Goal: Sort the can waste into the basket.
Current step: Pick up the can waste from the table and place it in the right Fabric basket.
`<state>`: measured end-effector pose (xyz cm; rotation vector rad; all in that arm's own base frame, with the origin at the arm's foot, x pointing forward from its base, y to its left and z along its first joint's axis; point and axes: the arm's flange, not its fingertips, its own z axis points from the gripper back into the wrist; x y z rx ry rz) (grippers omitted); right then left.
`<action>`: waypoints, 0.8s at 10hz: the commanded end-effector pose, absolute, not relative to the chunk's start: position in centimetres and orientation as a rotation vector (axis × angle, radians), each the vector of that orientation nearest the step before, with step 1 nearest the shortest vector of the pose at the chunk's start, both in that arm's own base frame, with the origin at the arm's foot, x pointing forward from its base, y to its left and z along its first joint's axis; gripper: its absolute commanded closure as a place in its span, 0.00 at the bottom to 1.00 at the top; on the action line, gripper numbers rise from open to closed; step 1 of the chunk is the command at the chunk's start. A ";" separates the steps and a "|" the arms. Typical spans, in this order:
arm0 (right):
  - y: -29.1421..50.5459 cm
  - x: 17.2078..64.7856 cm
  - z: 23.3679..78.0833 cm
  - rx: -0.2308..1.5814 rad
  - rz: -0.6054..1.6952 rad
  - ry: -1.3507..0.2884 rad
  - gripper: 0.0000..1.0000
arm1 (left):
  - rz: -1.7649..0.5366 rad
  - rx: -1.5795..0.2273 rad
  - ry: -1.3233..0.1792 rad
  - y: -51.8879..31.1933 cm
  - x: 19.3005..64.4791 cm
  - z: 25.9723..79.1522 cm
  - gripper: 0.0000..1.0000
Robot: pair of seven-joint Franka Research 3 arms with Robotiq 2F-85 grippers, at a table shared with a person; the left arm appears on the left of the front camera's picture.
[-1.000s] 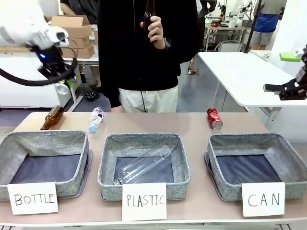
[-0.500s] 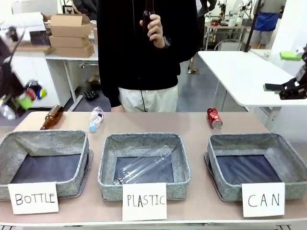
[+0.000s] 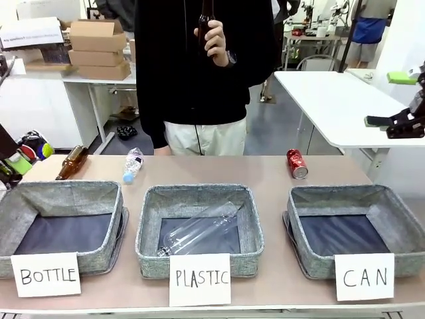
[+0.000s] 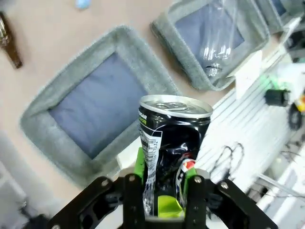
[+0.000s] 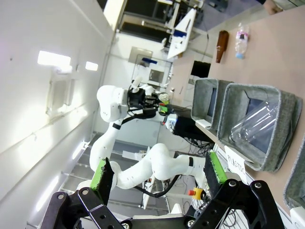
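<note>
Change: since a second earlier, the left arm had swung from high at the upper left down and out to the left edge of the front view, where only a sliver of it showed.
Left hand (image 4: 159,191): clamped on the black can (image 4: 172,143) with a silver rim, held upright between the green pads.
Position: that can hung above the basket signed BOTTLE (image 3: 63,222), far from its goal.
Right hand (image 5: 157,179): fingers wide apart, holding nothing, well off to the right.
Red can (image 3: 297,163): lay on its side on the surface (image 3: 219,169), just behind the basket signed CAN (image 3: 352,229).
Person (image 3: 202,73): stood at the far side, one hand holding a brown bottle (image 3: 204,23).
Advice: I judged the carry should cross past the PLASTIC basket (image 3: 199,226), staying high, and release only once centred over the CAN basket.
</note>
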<state>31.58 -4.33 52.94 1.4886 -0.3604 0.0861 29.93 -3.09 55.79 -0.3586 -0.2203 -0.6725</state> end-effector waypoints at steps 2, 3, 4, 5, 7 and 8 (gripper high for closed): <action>-4.2 31.9 53.1 1.510 0.103 -0.390 0.00 | -1.149 -0.429 -0.293 -22.1 36.3 52.6 0.65; -4.2 31.9 53.1 1.510 0.103 -0.390 0.00 | -1.283 -0.431 -0.271 -28.2 37.2 52.5 0.65; -4.3 31.6 52.9 1.488 0.086 -0.359 0.00 | -1.360 -0.445 -0.264 -32.9 37.5 52.1 0.65; -10.0 29.4 53.9 1.402 0.027 -0.474 0.00 | -1.438 -0.450 -0.273 -38.2 36.9 51.5 0.65; -20.5 22.1 51.5 1.149 -0.084 -0.543 0.00 | -1.616 -0.490 -0.264 -48.8 34.7 49.3 0.65; -22.4 19.1 48.8 1.109 -0.108 -0.464 0.00 | -1.669 -0.499 -0.248 -53.1 33.4 48.1 0.65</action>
